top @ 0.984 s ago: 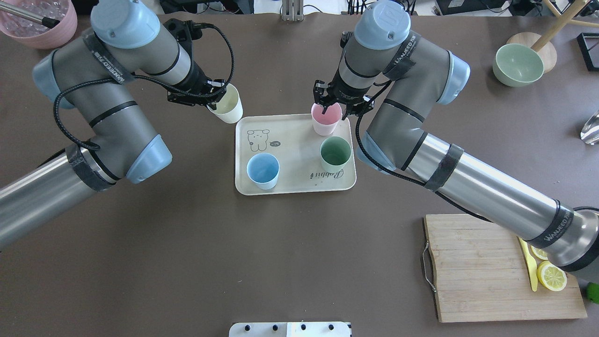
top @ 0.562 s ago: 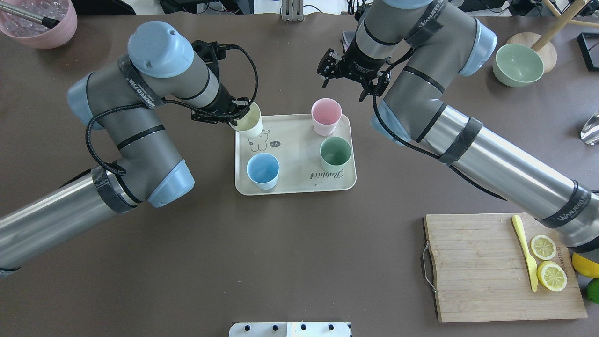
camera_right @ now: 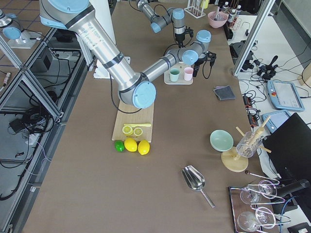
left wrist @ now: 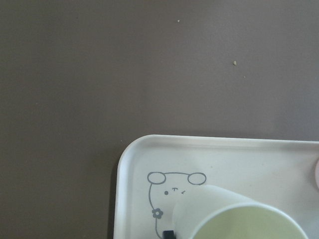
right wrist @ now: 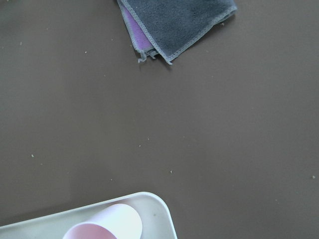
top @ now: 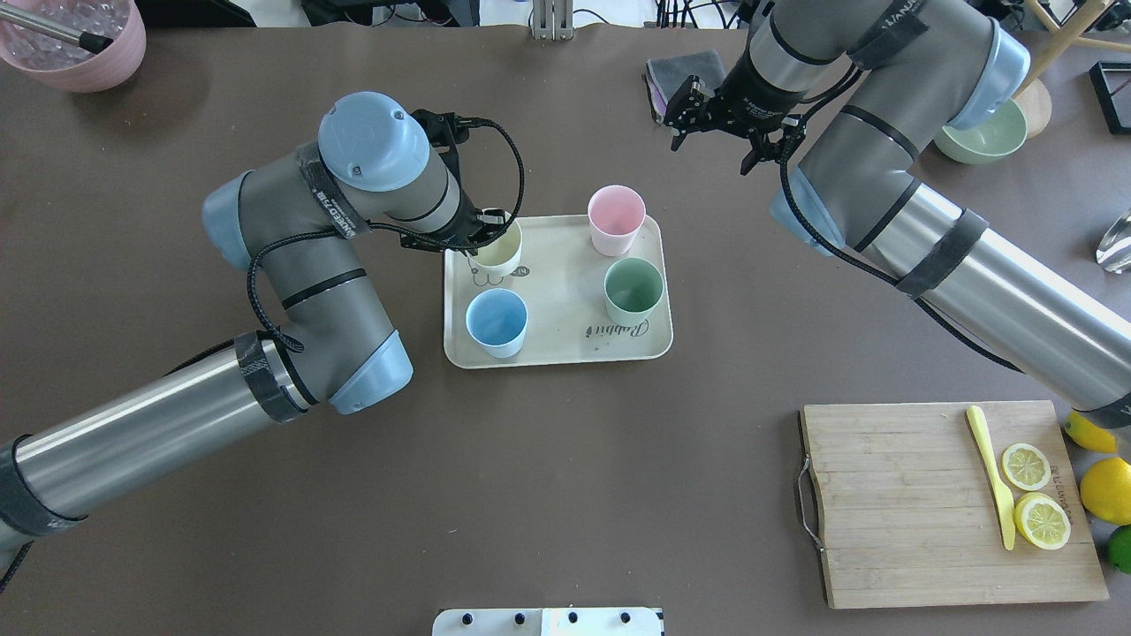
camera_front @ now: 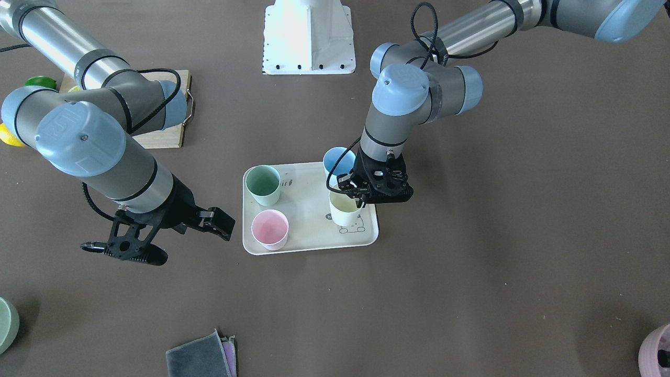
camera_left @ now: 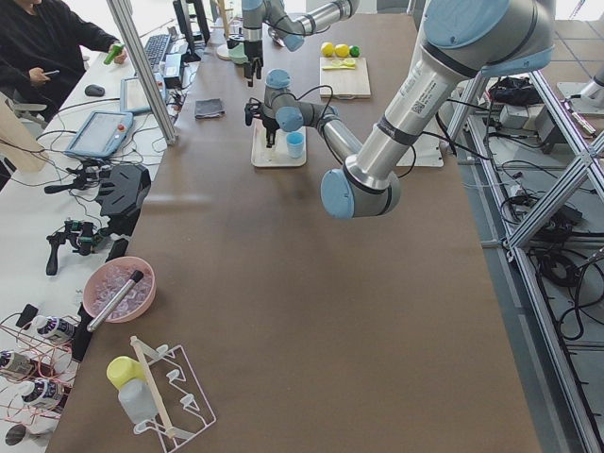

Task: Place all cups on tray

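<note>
Fingers (camera_front: 349,183) of the left gripper (camera_front: 352,192) pinch the cream cup (camera_front: 343,212) over the tray (camera_front: 309,238). Right gripper (top: 714,141) is spread, empty. Pink cup (camera_front: 269,228), green cup (camera_front: 263,184), blue cup (camera_front: 337,158) already sit there.

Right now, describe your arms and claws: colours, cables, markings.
The left arm and right arm are silver-grey tubes with pale blue joint caps and black bands lettered WANEED in white. A black braided cable loops to each wrist. The left claw and right claw are black, two-fingered.
</note>
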